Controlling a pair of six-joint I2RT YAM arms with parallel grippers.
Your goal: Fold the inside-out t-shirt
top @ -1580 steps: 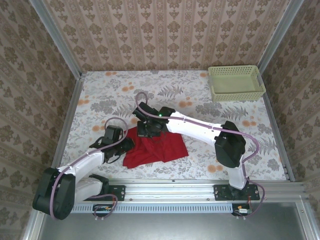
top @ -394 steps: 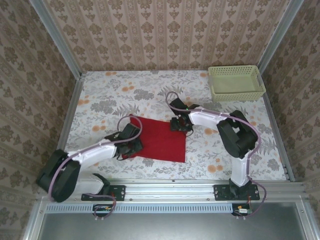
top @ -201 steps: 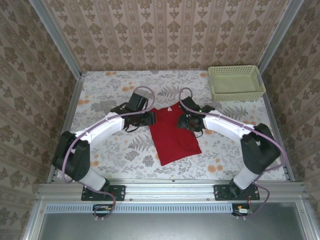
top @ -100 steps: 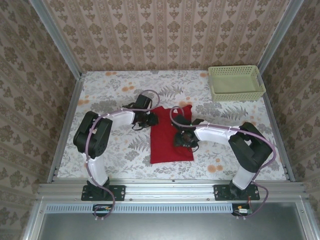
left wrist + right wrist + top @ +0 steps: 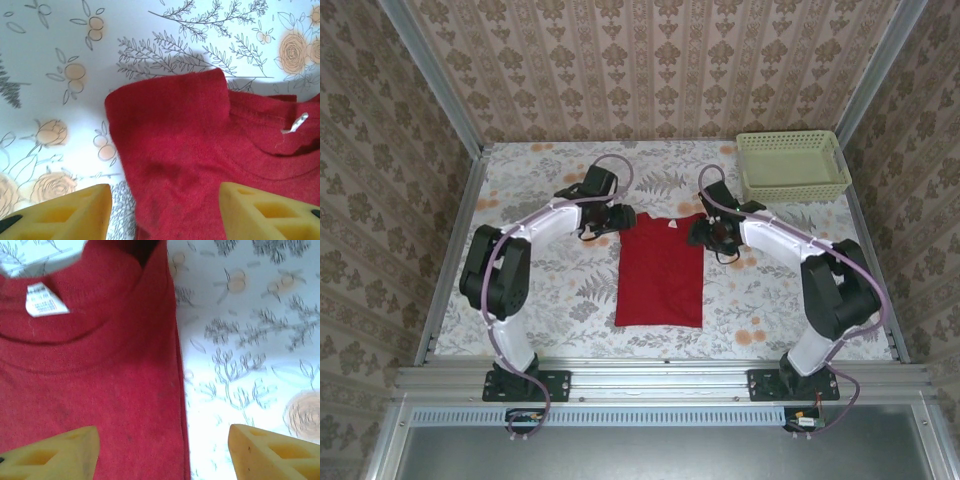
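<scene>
The left gripper [image 5: 618, 219] sits at the shirt's left shoulder, its 2 yellow fingers [image 5: 65, 212] spread wide over the cloth and pinching nothing. The inside-out t-shirt [image 5: 660, 272] lies flat mid-table as a narrow red rectangle, neck toward the far wall, with its white tag [image 5: 45, 302] at the collar. The right gripper [image 5: 706, 234] sits at the right shoulder, fingers likewise apart. A pale basket [image 5: 790, 165] stands in the far right corner, well apart from the shirt. The table [image 5: 540, 290] wears a floral print. Patterned walls [image 5: 660, 70] close 3 sides, and a metal rail [image 5: 660, 375] runs along the near edge.
</scene>
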